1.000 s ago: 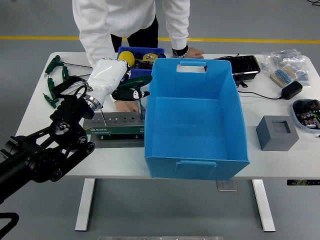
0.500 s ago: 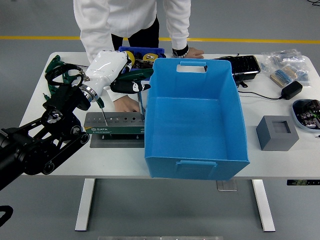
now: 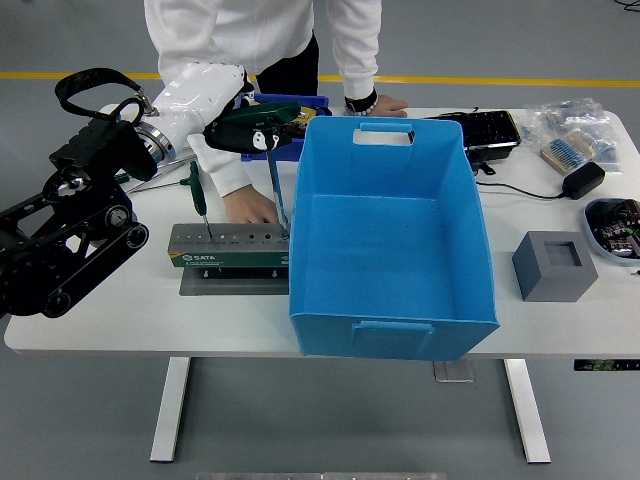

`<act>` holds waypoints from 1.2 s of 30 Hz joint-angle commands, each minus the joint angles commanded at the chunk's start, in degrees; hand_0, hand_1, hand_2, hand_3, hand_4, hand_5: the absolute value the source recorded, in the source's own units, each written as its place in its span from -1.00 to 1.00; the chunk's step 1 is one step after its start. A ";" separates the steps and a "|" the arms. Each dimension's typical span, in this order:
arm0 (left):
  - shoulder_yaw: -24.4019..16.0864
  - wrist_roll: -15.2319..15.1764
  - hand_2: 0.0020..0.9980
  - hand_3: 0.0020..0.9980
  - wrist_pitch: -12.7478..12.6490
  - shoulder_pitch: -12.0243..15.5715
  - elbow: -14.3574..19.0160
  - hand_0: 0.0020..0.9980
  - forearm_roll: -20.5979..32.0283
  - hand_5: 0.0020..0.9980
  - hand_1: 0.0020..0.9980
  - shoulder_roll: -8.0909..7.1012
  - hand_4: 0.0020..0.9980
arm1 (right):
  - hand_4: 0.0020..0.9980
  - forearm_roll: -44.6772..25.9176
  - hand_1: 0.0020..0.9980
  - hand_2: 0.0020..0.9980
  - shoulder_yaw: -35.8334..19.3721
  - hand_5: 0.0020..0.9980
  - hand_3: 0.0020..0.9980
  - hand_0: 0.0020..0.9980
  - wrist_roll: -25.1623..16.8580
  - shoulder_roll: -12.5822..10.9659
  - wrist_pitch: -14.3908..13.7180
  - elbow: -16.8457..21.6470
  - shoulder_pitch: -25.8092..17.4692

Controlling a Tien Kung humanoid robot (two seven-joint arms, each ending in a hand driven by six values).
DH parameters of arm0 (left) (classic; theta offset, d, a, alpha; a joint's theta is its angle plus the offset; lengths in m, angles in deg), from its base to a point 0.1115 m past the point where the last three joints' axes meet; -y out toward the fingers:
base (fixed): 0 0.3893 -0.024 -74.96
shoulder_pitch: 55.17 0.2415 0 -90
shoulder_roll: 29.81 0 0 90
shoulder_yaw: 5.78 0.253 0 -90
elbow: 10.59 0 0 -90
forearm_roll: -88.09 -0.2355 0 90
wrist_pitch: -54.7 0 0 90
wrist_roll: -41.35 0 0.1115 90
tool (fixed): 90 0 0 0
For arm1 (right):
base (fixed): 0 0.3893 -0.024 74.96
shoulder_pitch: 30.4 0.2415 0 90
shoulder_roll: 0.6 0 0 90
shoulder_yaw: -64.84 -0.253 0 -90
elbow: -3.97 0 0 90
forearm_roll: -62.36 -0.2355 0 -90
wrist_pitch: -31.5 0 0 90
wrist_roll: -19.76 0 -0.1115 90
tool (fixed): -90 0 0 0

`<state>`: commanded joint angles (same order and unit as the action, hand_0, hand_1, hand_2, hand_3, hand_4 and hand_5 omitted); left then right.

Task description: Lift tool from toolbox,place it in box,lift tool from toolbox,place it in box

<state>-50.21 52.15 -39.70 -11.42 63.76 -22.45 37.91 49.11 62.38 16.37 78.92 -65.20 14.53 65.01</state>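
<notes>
A grey and green tool rack [image 3: 228, 250] lies on the table just left of the big blue box [image 3: 390, 230]. My left hand [image 3: 258, 126], white with black fingers, is shut on the green handle of a screwdriver [image 3: 277, 190]. Its thin shaft hangs down, with the tip at or just above the rack's right end. A second green-handled screwdriver [image 3: 197, 190] stands upright in the rack. A person's hand [image 3: 250, 210] rests behind the rack. The blue box is empty.
A small blue bin [image 3: 290, 103] with parts sits behind my hand. The person's other hand [image 3: 385, 105] leans on the far edge. Right of the box are a black case [image 3: 490, 130], a power adaptor [image 3: 582, 180], a grey block [image 3: 555, 265] and a bowl [image 3: 615, 225].
My left arm and hand have risen, drawing the held screwdriver upward out of the rack. The person's hand stays behind the rack.
</notes>
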 joint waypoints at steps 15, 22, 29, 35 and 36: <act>1.34 0.15 -0.91 -0.90 0.29 -9.02 4.30 -0.96 -2.29 0.21 -1.00 -3.70 0.82 | 0.94 -0.18 0.47 0.52 0.24 0.57 0.39 0.49 0.02 -0.08 -0.04 -0.04 0.06; 0.87 -0.05 -0.91 -0.90 -0.79 -12.04 3.21 -0.96 -1.62 0.21 -1.00 -0.65 0.82 | 0.94 -0.23 0.47 0.52 0.56 0.57 0.39 0.49 0.00 -0.20 -0.03 -0.01 0.21; 3.01 -0.34 -0.91 -0.90 -1.99 -13.17 1.58 -0.96 0.00 0.22 -1.00 4.75 0.82 | 0.94 -0.34 0.47 0.52 1.04 0.57 0.39 0.49 -0.04 -0.39 -0.07 0.03 0.50; 8.43 -1.30 -0.91 -0.90 -3.58 -12.60 -1.14 -0.96 3.08 0.22 -1.00 9.03 0.81 | 0.94 -0.52 0.47 0.52 1.34 0.57 0.39 0.49 -0.14 -0.52 -0.16 0.07 0.71; 9.46 -1.48 -0.91 -0.90 -3.82 -12.52 -1.51 -0.96 3.50 0.22 -1.00 9.35 0.81 | 0.94 -0.54 0.47 0.52 1.35 0.57 0.39 0.49 -0.16 -0.53 -0.17 0.08 0.74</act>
<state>-40.75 50.67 -43.52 -23.94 62.25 -18.95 47.26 48.56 63.72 16.21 78.39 -65.37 14.61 65.76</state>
